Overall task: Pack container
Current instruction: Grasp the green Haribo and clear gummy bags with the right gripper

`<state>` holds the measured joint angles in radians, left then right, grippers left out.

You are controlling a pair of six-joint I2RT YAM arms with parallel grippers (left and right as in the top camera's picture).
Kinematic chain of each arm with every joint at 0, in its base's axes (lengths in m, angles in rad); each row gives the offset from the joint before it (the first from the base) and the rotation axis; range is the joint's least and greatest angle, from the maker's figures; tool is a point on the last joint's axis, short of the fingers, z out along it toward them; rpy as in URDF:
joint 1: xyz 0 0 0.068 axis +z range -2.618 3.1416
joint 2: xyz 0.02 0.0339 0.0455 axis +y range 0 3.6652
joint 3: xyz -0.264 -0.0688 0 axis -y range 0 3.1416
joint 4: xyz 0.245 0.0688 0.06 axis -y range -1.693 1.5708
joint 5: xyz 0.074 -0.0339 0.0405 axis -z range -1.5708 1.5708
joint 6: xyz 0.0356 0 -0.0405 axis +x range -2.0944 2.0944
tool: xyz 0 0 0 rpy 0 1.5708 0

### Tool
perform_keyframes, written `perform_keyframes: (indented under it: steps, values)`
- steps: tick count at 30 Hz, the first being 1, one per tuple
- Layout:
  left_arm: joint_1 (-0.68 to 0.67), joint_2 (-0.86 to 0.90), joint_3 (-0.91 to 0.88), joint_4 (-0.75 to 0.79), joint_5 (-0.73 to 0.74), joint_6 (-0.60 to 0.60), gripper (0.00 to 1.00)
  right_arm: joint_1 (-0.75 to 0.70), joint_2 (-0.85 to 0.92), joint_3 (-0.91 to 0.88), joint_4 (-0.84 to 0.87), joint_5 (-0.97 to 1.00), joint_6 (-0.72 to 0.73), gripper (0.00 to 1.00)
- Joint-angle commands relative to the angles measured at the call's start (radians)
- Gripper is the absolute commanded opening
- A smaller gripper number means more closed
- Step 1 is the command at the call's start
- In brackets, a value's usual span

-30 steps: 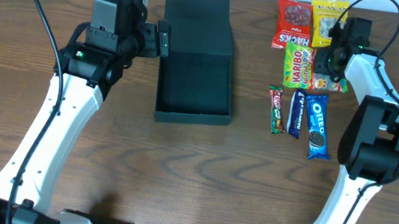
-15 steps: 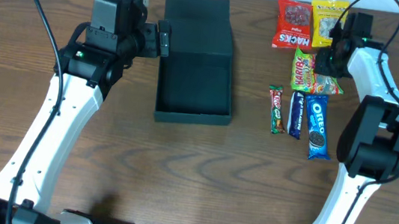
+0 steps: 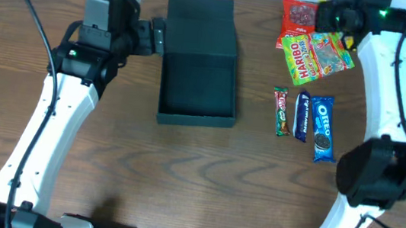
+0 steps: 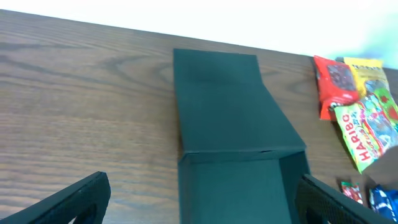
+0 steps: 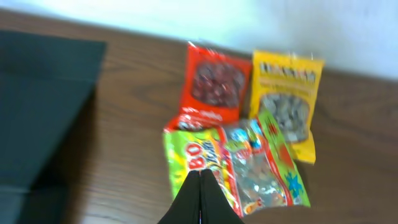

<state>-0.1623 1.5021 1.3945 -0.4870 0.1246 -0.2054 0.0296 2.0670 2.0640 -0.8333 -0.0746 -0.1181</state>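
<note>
The container (image 3: 199, 75) sits open on the brown wood surface (image 3: 181, 173), white wall (image 4: 249, 25) behind; right of it, three bags (image 3: 300, 18), three bars (image 3: 301, 115). Left tool (image 4: 203, 179) apart beside it; right tool (image 5: 200, 186) is shut, empty, above the gummy bag (image 5: 249, 162).

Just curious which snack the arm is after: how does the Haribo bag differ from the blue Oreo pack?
The Haribo bag is green and yellow, wide, and sits askew, overlapping the red bag. The Oreo pack is blue, narrow and lies straight. The right gripper is shut but empty above the Haribo bag, and no gripper touches the Oreo pack. Both are snack packets.
</note>
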Motion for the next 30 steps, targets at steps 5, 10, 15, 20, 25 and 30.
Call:
perform_keyframes:
  steps: [5,10,15,20,25,30]
  values:
    - [0.024,-0.038,-0.002,-0.019,0.001,0.045,0.95,-0.02,0.125,0.001,-0.1,0.094,-0.017,0.67]
    - [0.025,-0.038,-0.002,-0.045,0.007,0.045,0.95,-0.058,0.241,0.001,-0.109,0.105,-0.019,0.78]
    - [0.025,-0.038,-0.002,-0.051,0.007,0.045,0.95,-0.079,0.322,0.001,-0.083,0.109,-0.098,0.8]
    - [0.024,-0.038,-0.002,-0.051,0.007,0.044,0.95,-0.093,0.406,0.001,-0.05,0.146,-0.101,0.79]
    - [0.024,-0.038,-0.002,-0.051,0.007,0.04,0.95,-0.094,0.466,0.001,-0.072,0.146,-0.1,0.22]
    - [0.024,-0.038,-0.002,-0.051,0.007,0.041,0.95,-0.094,0.47,0.001,-0.101,0.146,-0.1,0.01]
